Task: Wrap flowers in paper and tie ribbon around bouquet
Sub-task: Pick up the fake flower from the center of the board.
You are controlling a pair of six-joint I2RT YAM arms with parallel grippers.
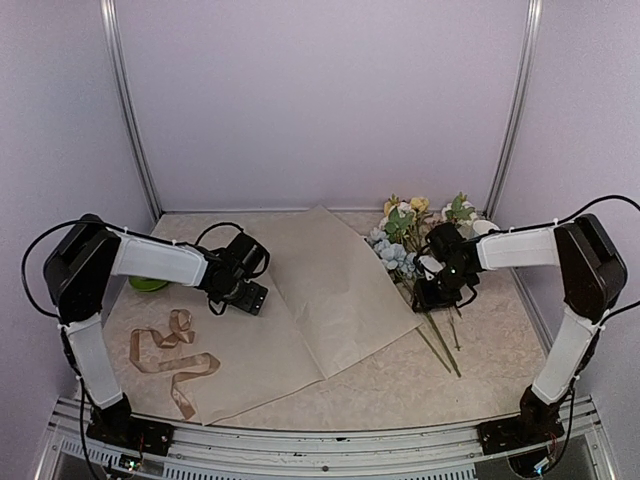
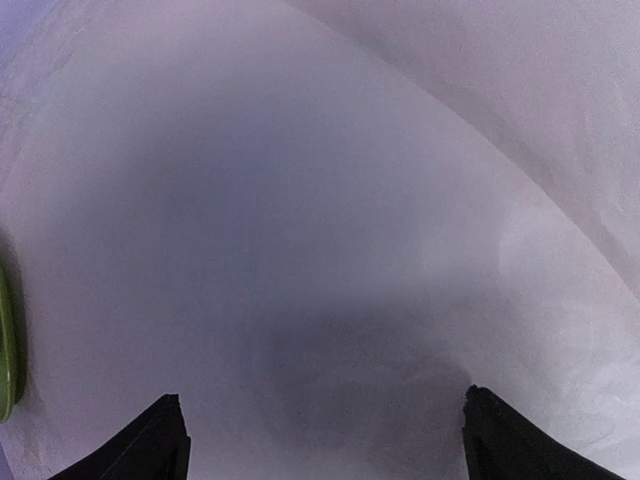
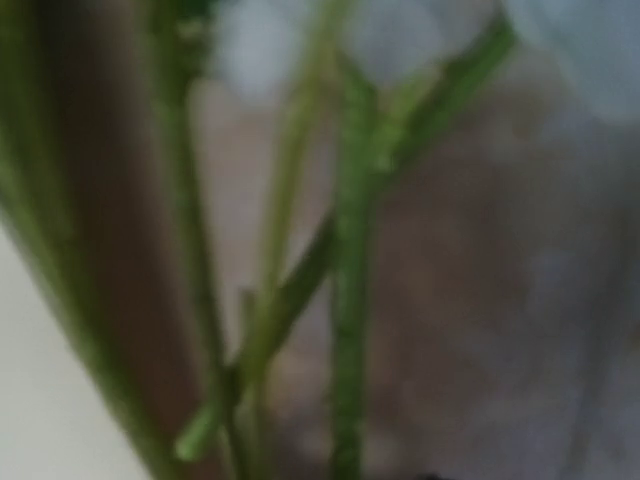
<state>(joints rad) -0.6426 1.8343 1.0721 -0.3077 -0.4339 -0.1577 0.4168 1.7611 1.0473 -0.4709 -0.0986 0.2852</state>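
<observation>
The beige paper lies spread across the middle of the table, with one fold raised along its centre. My left gripper hovers low over its left part. In the left wrist view that gripper is open, with only paper under it. The flowers lie to the right of the paper, blooms to the back and stems toward the front. My right gripper is down on the stems. The right wrist view shows only blurred green stems very close, and the fingers are hidden. The ribbon curls at front left.
A green dish sits beside the left arm, and its rim shows at the left edge of the left wrist view. Walls and metal posts close in the table on three sides. The arm bases stand at the near edge.
</observation>
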